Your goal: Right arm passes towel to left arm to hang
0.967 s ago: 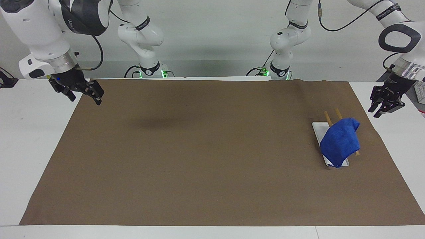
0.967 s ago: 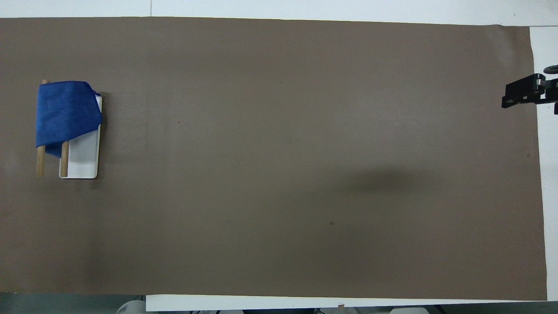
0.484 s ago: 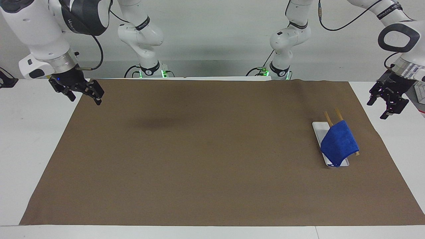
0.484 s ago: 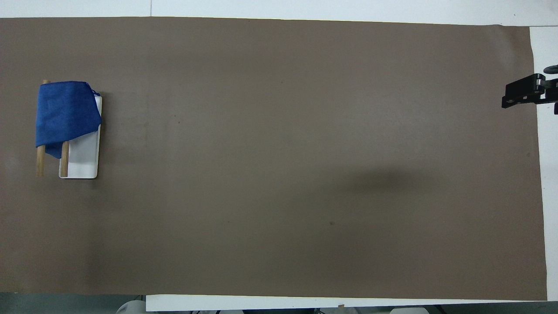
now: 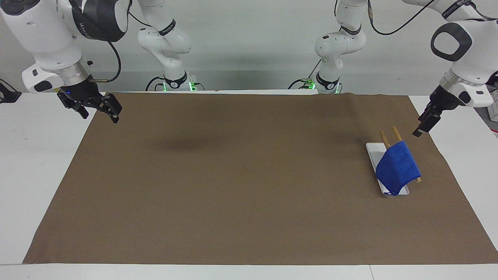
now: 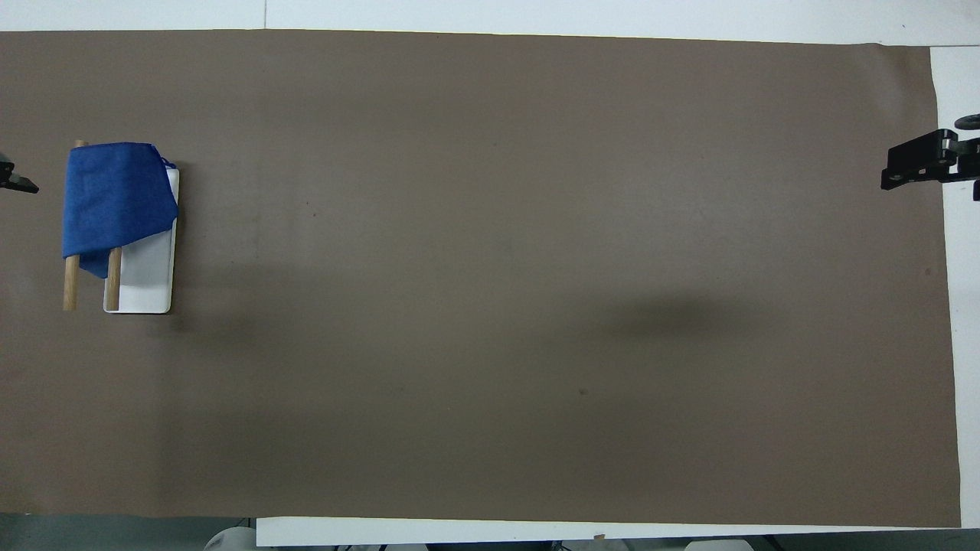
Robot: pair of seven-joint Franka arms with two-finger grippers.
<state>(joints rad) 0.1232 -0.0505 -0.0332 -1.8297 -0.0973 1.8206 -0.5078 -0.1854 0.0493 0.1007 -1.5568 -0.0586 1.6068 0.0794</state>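
Fingers of the right gripper (image 5: 98,111) spread wide over the mat (image 5: 241,175) edge; left gripper (image 5: 426,125) we can't tell, beside the towel (image 5: 397,166) draped on two wooden rods (image 5: 390,137) at the left arm's end of the desk (image 5: 35,155).

A brown paper mat (image 5: 241,175) (image 6: 490,306) covers most of the white table (image 5: 35,155) (image 6: 953,99), leaving bare white strips along the table's ends and along its edge farthest from the robots. Near the left arm's end of the mat lies a narrow white rectangular tray (image 5: 372,152) (image 6: 145,283), its long side running from nearer the robots to farther from them. Two wooden rods (image 5: 396,133) (image 6: 71,283) run side by side along that same line, held up off the mat: one over the tray's edge, the other just beside the tray, toward the table's end.
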